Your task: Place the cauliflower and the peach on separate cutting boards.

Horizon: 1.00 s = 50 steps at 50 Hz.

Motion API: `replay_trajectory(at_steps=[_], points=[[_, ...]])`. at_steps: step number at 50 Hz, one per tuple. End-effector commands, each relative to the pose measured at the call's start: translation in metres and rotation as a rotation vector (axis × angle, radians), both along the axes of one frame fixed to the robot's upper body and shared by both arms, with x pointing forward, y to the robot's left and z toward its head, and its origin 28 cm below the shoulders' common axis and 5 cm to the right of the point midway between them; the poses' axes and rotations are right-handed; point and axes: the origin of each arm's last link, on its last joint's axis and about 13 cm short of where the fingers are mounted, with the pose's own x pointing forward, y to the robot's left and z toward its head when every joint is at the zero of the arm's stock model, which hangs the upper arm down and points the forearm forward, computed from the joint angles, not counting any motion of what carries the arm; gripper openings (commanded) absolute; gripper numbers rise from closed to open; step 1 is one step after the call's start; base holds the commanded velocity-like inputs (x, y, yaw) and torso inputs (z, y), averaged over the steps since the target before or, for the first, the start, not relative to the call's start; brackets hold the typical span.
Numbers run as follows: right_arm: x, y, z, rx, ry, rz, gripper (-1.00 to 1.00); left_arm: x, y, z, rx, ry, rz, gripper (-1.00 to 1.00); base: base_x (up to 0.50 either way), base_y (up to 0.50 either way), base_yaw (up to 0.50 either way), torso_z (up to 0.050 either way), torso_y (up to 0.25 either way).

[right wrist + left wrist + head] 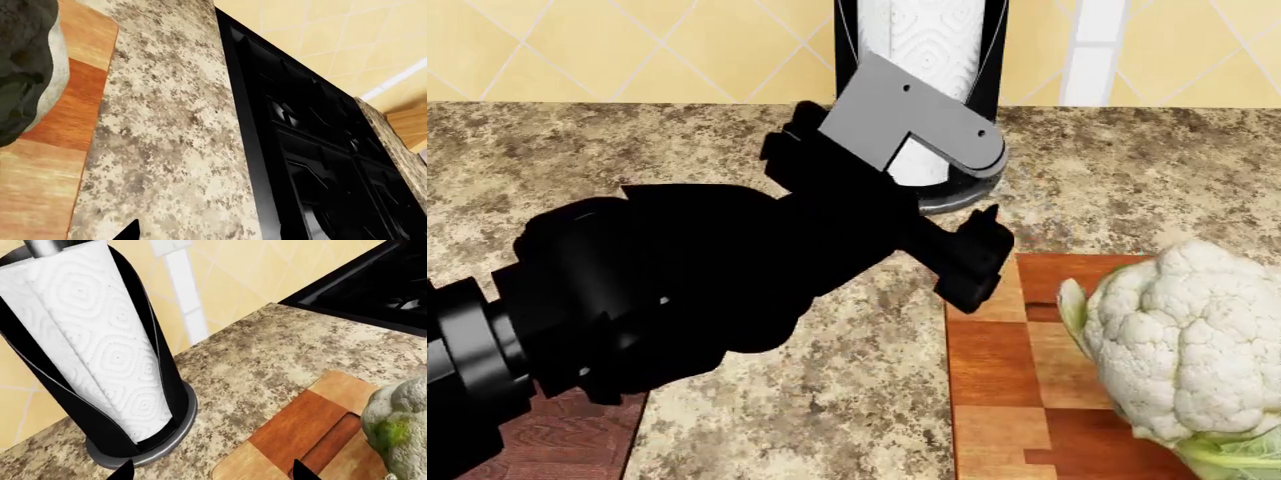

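Note:
The cauliflower (1174, 340) rests on the checkered cutting board (994, 400) at the right. It also shows in the left wrist view (397, 425) and the right wrist view (23, 65). The dark reddish-brown cutting board (561, 440) lies at the lower left, mostly under my left arm. My left gripper (974, 258) hovers over the checkered board's far left corner (300, 430), open and empty (213, 472). My right gripper (213, 235) is open and empty over the counter, between the checkered board (60, 125) and the stove; it is out of the head view. The peach is out of view.
A black paper towel holder (921, 70) stands by the tiled wall behind the left gripper, and shows large in the left wrist view (100, 355). A black stove (313, 150) adjoins the speckled counter (167, 125) to the right of the checkered board.

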Motion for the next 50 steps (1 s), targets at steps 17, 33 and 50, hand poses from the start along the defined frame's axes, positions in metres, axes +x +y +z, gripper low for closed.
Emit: replay_trajectory(at_steps=[17, 33, 50], points=[[-0.014, 0.008, 0.037, 0.001, -0.109, 0.047, 1.0, 0.003, 0.065, 0.044, -0.198, 0.016, 0.145, 1.0, 0.0, 0.0, 0.0, 0.0, 0.0], [-0.046, 0.032, 0.107, -0.029, -0.434, 0.107, 1.0, -0.033, 0.093, 0.048, -0.222, -0.044, 0.173, 1.0, 0.0, 0.0, 0.0, 0.0, 0.0], [-0.042, 0.046, 0.111, 0.031, -0.499, 0.166, 1.0, -0.05, 0.115, 0.061, -0.263, -0.08, 0.207, 1.0, 0.0, 0.0, 0.0, 0.0, 0.0]])
